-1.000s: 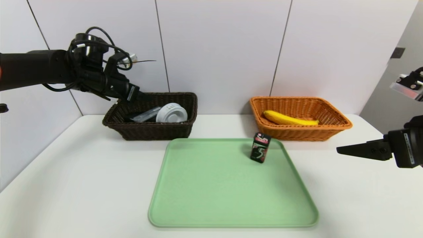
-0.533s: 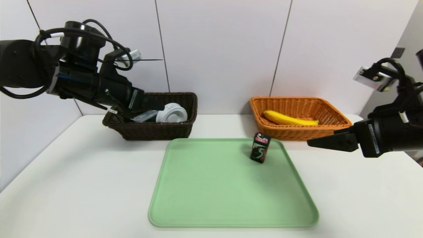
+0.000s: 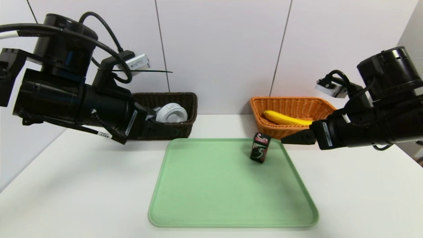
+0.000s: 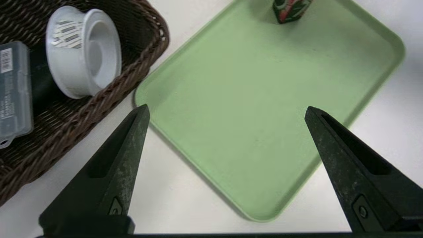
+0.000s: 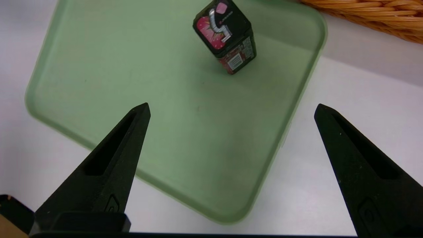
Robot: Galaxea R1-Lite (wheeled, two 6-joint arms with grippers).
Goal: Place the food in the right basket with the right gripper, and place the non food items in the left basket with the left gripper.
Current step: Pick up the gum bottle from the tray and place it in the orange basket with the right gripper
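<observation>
A gum box (image 3: pixel 260 147) stands on the tray (image 3: pixel 211 198), before two baskets (image 3: pixel 185 109) behind it.

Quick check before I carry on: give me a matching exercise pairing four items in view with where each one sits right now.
Items:
1. yellow banana
2. white round plastic cap
3. small black gum box
4. clear grey plastic case

Places:
A. green plastic tray
B. orange wicker basket
C. dark brown wicker basket, against the back wall
D. dark brown wicker basket, beside the cap

Pairs: 1-B, 2-C, 3-A, 4-D
</observation>
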